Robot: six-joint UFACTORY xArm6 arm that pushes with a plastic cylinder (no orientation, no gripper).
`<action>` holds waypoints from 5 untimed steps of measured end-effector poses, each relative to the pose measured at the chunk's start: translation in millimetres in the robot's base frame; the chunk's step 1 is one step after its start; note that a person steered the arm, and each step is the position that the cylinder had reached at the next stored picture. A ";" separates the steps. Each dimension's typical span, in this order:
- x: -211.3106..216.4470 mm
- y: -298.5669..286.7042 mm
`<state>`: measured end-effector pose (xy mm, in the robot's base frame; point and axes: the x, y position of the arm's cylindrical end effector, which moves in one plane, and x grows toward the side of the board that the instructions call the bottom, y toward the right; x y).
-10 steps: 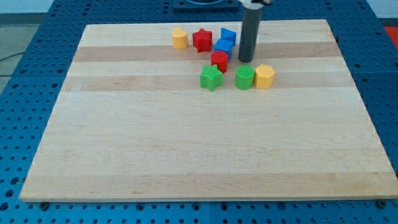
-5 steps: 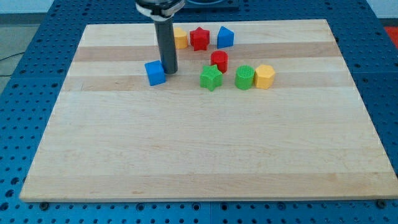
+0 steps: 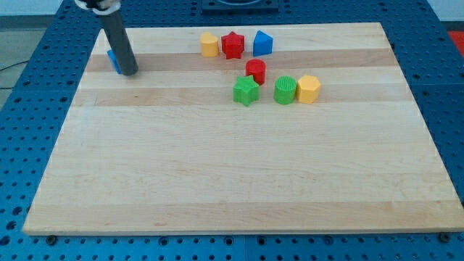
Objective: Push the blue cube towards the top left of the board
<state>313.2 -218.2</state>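
The blue cube [image 3: 113, 60] sits near the board's top left corner, mostly hidden behind my rod; only a blue sliver shows at the rod's left side. My tip [image 3: 129, 72] rests on the board right against the cube's right side, a little toward the view's bottom. The rod slants up to the view's top left.
A yellow block [image 3: 209, 44], a red star [image 3: 233, 45] and a blue pointed block [image 3: 262, 43] line the top middle. Below them are a red block [image 3: 255, 71], a green star [image 3: 246, 90], a green cylinder [image 3: 285, 90] and a yellow block [image 3: 308, 88].
The tip swept left from the block cluster, carrying the blue cube from the top middle across the board to near the top left corner. The other blocks stayed put.
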 end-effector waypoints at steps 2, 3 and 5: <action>3.3 -65.5; -14.4 -32.2; -9.1 73.8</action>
